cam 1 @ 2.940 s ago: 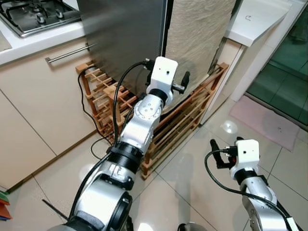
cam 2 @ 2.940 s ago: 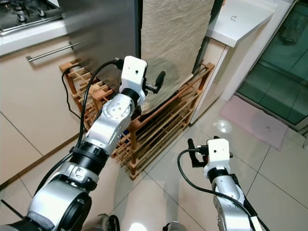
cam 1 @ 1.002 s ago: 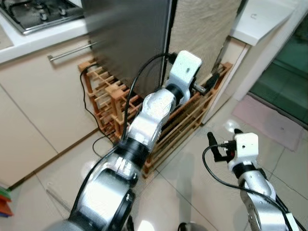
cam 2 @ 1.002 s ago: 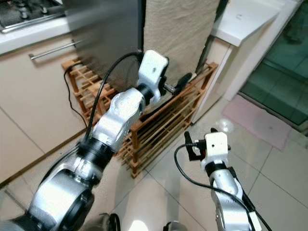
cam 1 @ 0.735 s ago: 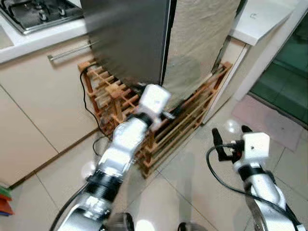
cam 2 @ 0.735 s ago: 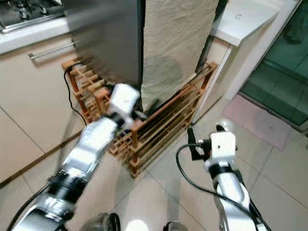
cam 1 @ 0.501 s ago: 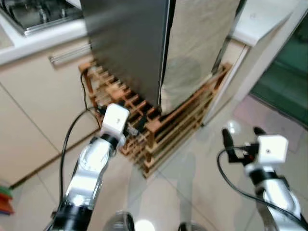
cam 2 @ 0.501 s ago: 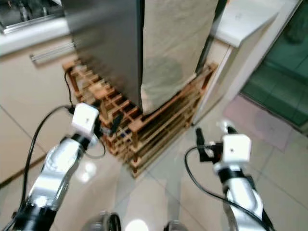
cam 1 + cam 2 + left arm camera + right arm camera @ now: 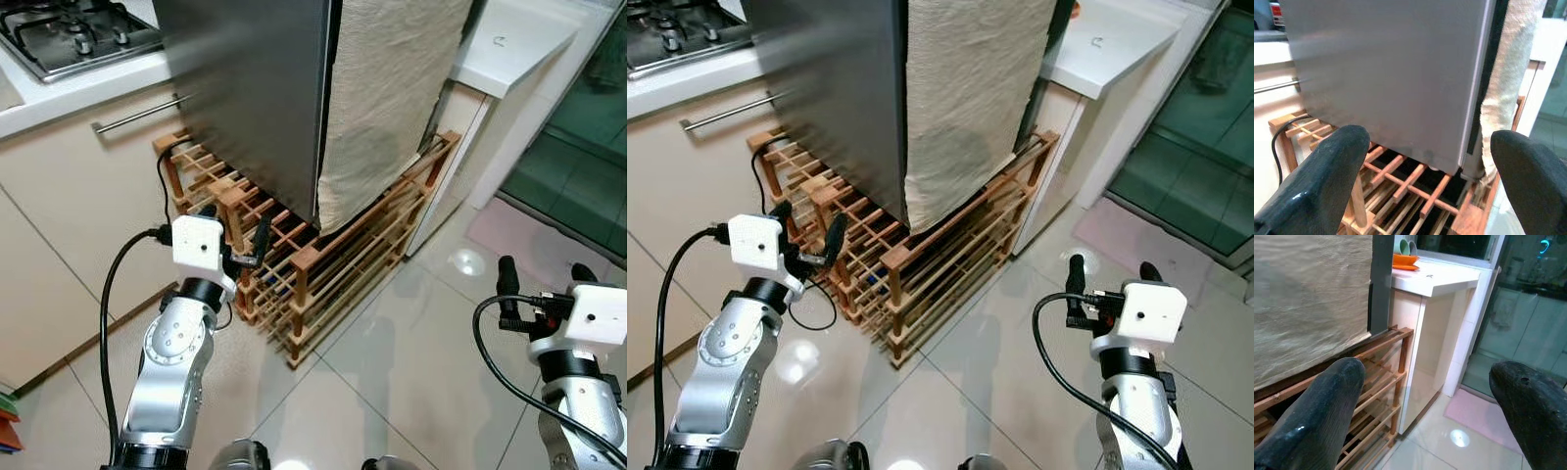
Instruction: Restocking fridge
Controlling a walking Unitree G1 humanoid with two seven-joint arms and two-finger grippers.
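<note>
Now the left gripper [image 9: 238,238] has been drawn back from the fridge [image 9: 250,93] and is held low beside the left end of the wooden rack [image 9: 323,257], its fingers spread wide with nothing between them. The fridge stands shut on top of the rack, and a beige cloth [image 9: 382,93] is hung down its right side. To the right of the rack, the right gripper [image 9: 541,284] has been shifted further right over the tiled floor [image 9: 411,372], wide open and empty.

Wooden rack [image 9: 333,264], beige cloth [image 9: 377,108], stove [image 9: 69,34].
</note>
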